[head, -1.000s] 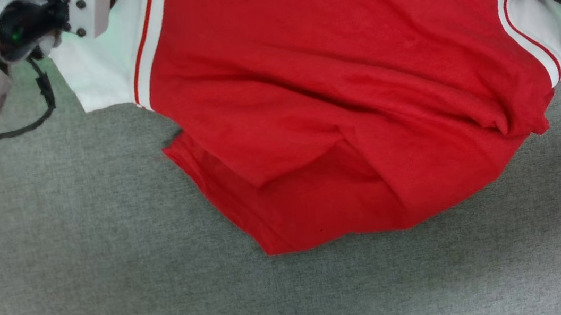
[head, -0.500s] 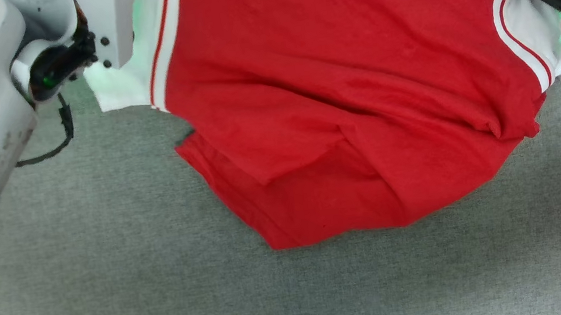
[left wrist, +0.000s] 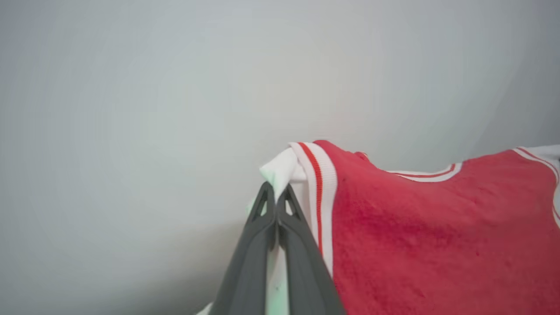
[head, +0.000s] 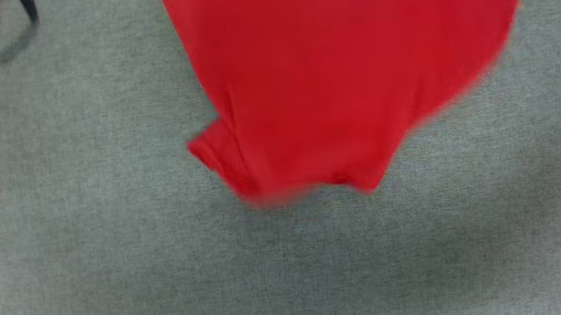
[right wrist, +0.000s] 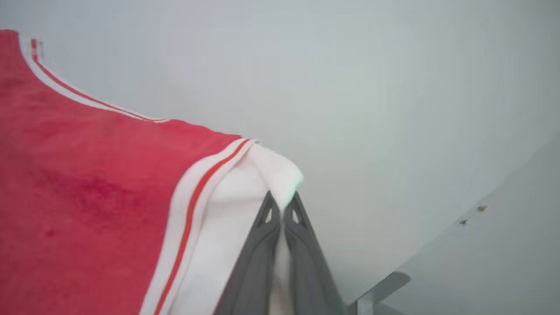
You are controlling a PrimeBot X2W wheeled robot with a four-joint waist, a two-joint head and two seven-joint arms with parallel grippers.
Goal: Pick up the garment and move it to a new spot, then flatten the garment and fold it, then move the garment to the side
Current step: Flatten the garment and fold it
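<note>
My left pincer (left wrist: 276, 192) is clamped on one white sleeve of the garment (head: 349, 63), my right pincer (right wrist: 282, 201) on the other. The red body hangs between them over the grey bench (head: 114, 285), blurred in the head view.

Below me lies a grey woven surface (head: 114, 285), flecked and even in tone, reaching to the left, right and bottom edges of my head view. A soft darker shadow (head: 406, 265) spreads across its lower middle and right part; the picture is blurred, so I cannot make out the finer weave. In my left wrist view a pale grey wall (left wrist: 131, 87) rises smooth and uniform. My right wrist view meets a pale wall too, and at its lower right a slanted grey panel (right wrist: 507, 253) climbs towards the right edge, with two small dark marks (right wrist: 481, 208) near its upper edge. A pale bracket-like piece (right wrist: 378, 286) juts at the panel's lower end.
</note>
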